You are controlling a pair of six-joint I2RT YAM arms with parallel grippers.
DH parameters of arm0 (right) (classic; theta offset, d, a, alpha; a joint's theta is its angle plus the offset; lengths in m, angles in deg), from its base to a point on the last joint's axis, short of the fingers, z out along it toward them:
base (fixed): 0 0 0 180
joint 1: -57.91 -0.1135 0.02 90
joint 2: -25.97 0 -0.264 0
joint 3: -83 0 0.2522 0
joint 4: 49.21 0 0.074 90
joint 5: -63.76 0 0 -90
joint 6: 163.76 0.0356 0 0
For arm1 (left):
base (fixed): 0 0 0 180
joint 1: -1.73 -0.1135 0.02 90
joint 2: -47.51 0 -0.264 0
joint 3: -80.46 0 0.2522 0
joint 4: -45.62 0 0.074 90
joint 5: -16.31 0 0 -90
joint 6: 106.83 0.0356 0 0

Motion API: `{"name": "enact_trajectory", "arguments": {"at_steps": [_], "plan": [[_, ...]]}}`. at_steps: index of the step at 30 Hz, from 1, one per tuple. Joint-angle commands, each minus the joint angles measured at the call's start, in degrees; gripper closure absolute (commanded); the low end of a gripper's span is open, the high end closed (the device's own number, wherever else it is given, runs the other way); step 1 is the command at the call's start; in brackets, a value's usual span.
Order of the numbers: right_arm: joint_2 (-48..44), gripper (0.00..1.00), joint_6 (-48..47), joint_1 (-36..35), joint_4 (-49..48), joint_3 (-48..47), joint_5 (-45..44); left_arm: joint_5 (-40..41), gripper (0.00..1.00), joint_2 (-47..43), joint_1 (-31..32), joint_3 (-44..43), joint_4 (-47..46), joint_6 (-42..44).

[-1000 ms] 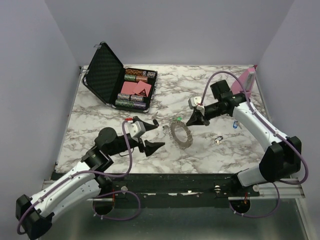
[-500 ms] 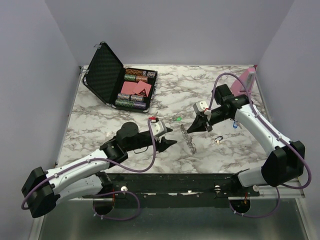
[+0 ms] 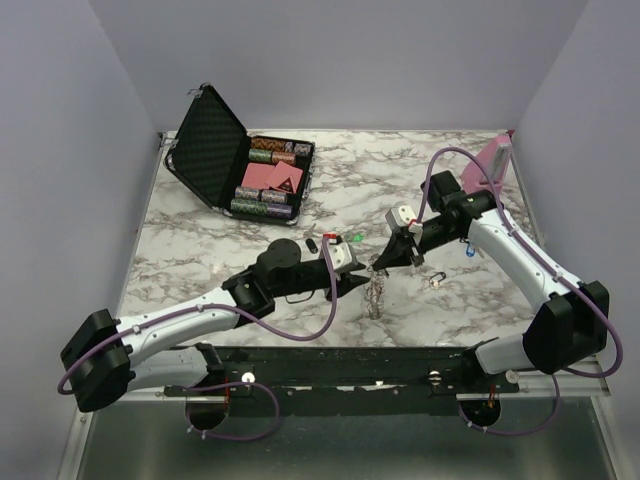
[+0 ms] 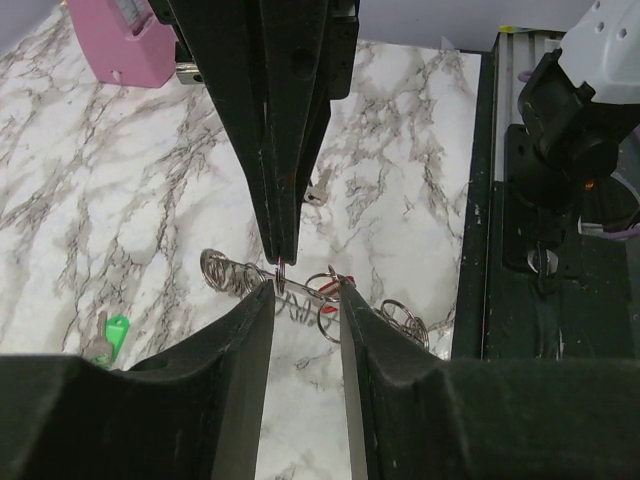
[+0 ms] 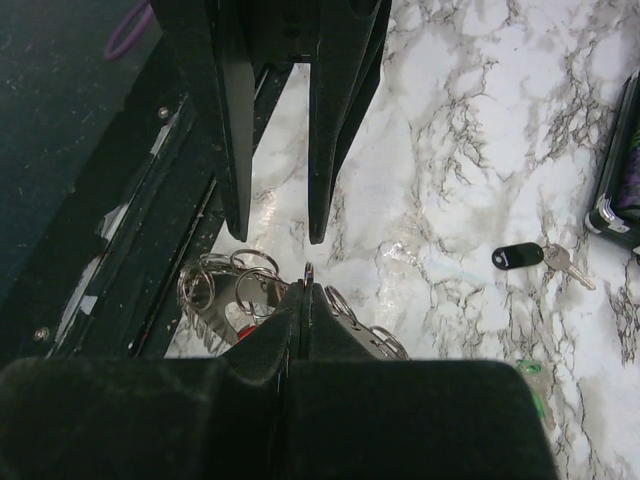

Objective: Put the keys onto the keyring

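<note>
**Top external.**
- Keyring (image 3: 376, 293): a limp silvery chain of small loops. It hangs from the right gripper above the marble table (image 3: 200, 250), centre, near the front edge.
- Right gripper (image 3: 381, 264): the arm reaches inward from the right with the wrist pitched down. The tips sit at the chain's upper end.
- Left gripper (image 3: 358, 282): the arm is stretched long and low from the front left. The tips are just beside the chain.
- Loose keys: the green-headed key (image 3: 352, 239) and black-headed key (image 3: 312, 243) lie just behind the left gripper. The blue-headed key (image 3: 468, 252) lies just in front of the right forearm.
- Also present: a poker chip case (image 3: 262, 176), lid up, rear left, and a pink stand (image 3: 492, 162), rear right.

**Left wrist.**
- The left fingers (image 4: 250, 340) are parted and straddle the chain. Contact with it cannot be told.
- The right gripper's jaws are pressed together, nipping one loop from above.
- A red-headed key (image 4: 332, 297) is threaded on the chain.

**Right wrist.**
- Its own jaws are clamped on a single loop.
- The left fingers are spread on either side of that pinch.
- The black-headed key is well apart, to the right.

**Handling note (judgement).**
- The step appears to be securing the chain between both grippers before any key is fetched.
- The left should close on a loop next to the right's pinch.
- The pull should be gentle, since thin links slip easily.
</note>
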Motion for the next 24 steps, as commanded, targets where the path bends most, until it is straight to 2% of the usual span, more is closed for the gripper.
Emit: {"name": "enact_trajectory", "arguments": {"at_steps": [1,11,18,24], "plan": [[0.2,1.0,-1.4,-0.5,1.2,0.3,3.7,2.1,0.6,0.9,0.6,-1.4,0.2,1.6],[0.2,1.0,-1.5,-0.7,1.2,0.4,4.1,4.5,0.6,3.2,0.8,-3.3,0.5,3.2],[0.2,1.0,-1.4,-0.7,1.1,0.5,4.2,2.2,0.7,4.3,0.9,-4.1,1.8,3.4],[0.1,1.0,-1.3,-0.7,1.0,0.4,4.3,2.3,0.71,4.5,0.9,-3.9,2.3,3.6]]}}
